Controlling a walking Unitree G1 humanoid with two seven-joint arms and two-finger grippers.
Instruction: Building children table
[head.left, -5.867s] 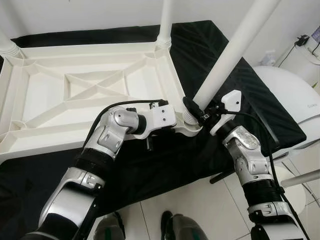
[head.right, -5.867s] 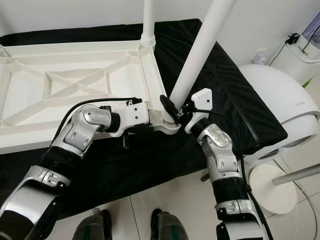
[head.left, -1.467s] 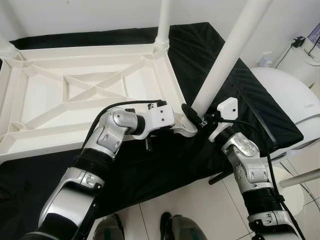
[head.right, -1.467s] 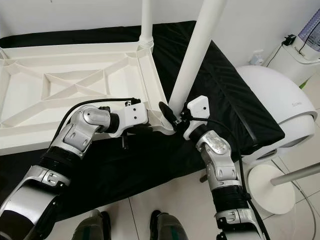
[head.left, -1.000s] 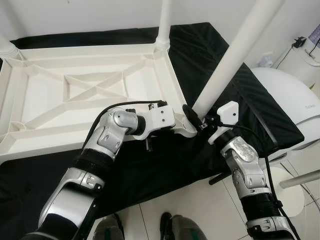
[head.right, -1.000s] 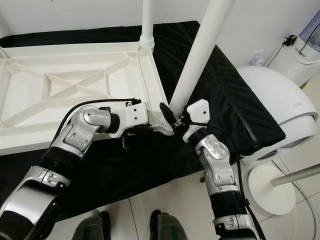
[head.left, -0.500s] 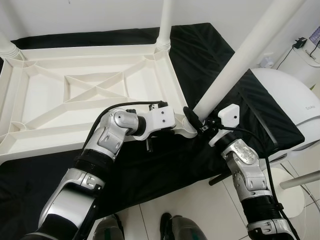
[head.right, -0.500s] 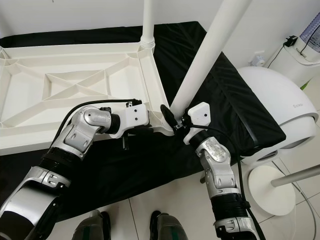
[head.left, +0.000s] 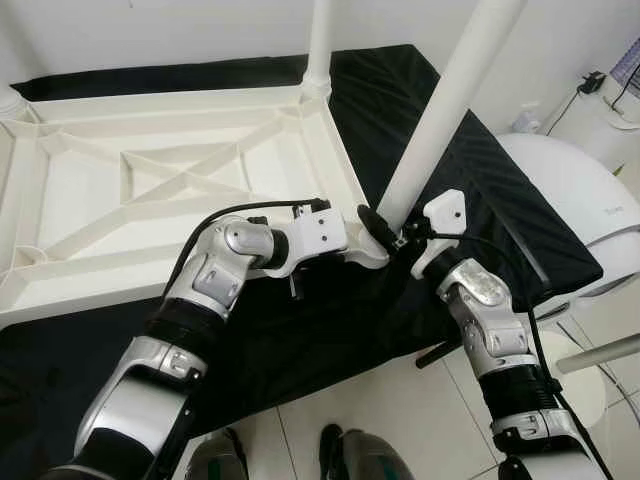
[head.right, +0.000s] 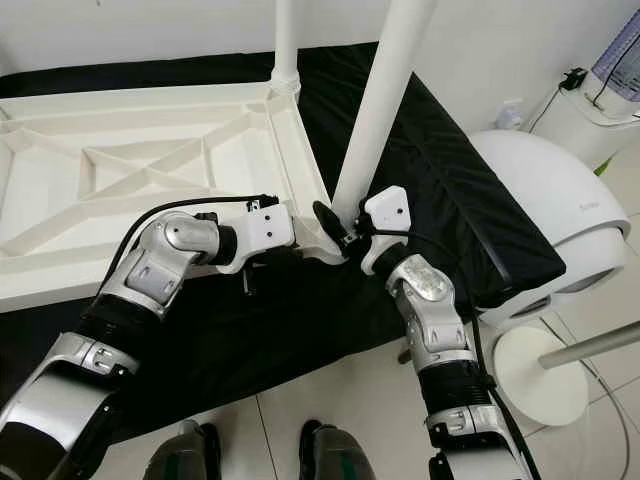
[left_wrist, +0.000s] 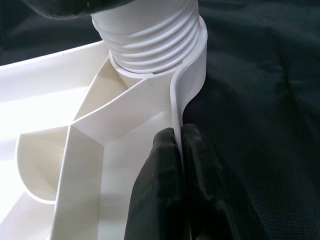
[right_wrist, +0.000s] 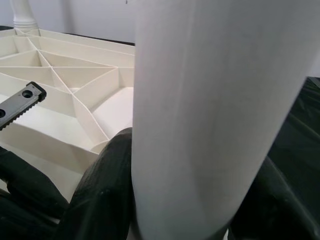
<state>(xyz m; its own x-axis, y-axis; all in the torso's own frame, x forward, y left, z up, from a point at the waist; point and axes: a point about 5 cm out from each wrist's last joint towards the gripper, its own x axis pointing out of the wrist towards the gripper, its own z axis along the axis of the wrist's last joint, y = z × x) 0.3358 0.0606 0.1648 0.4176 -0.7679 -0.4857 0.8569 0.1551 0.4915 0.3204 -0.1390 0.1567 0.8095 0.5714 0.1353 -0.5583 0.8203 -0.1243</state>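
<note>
Both jaws clamped: left gripper (left_wrist: 179, 165) pinching tabletop rim (left_wrist: 176, 107), right gripper (head.right: 345, 228) round leg (head.right: 385, 90).

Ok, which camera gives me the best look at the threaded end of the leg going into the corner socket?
The left wrist view: the threaded end sits close and sharp at the table frame corner, beside the left gripper pinching the rim. The eye views show the leg held by the right gripper, joint hidden. The right wrist view shows bare shaft.
</note>
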